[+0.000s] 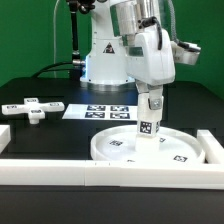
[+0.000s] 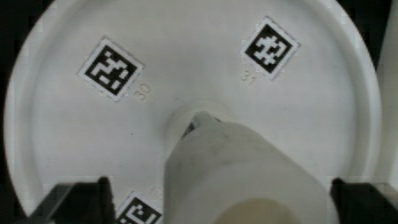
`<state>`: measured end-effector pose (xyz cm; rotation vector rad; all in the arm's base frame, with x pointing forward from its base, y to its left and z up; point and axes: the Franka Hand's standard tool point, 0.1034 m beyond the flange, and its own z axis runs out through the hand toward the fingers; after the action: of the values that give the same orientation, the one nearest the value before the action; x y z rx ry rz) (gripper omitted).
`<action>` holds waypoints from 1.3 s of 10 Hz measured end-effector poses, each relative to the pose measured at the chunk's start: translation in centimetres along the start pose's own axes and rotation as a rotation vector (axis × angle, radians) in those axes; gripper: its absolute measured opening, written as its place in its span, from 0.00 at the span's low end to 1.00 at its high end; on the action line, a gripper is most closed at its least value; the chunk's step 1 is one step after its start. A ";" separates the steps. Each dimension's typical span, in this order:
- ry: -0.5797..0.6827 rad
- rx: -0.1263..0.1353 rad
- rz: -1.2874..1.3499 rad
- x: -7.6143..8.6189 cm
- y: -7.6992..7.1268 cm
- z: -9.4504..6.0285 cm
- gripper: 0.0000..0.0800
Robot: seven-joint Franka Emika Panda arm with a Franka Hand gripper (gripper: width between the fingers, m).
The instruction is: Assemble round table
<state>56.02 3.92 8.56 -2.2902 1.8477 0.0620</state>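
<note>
The round disc (image 1: 120, 148) lies rim-up at the table's front, and fills the wrist view (image 2: 196, 60) with its tags. The cylinder leg (image 1: 150, 125) stands upright on the disc's centre; in the wrist view (image 2: 240, 165) it rises blurred towards the camera. My gripper (image 1: 151, 100) hangs straight down over the leg's top, one finger on each side. In the wrist view the gripper (image 2: 222, 205) is open: a gap shows between the leg and the left dark fingertip (image 2: 80, 203). The cross-shaped foot (image 1: 30, 108) lies on the table at the exterior view's left.
The marker board (image 1: 105, 110) lies behind the disc. A long white border rail (image 1: 100, 172) runs along the front, with another piece (image 1: 212, 148) at the exterior view's right. The robot's base (image 1: 105, 65) stands at the back.
</note>
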 end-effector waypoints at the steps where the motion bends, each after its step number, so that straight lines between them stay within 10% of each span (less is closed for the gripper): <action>1: -0.005 -0.010 -0.105 -0.1 -0.3 -0.1 0.79; 8: -0.002 -0.010 -0.701 -0.1 -0.7 -0.2 0.81; 13: -0.001 -0.117 -1.457 -0.8 -1.1 -0.6 0.81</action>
<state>56.86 4.85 9.40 -3.0439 -0.1563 -0.0511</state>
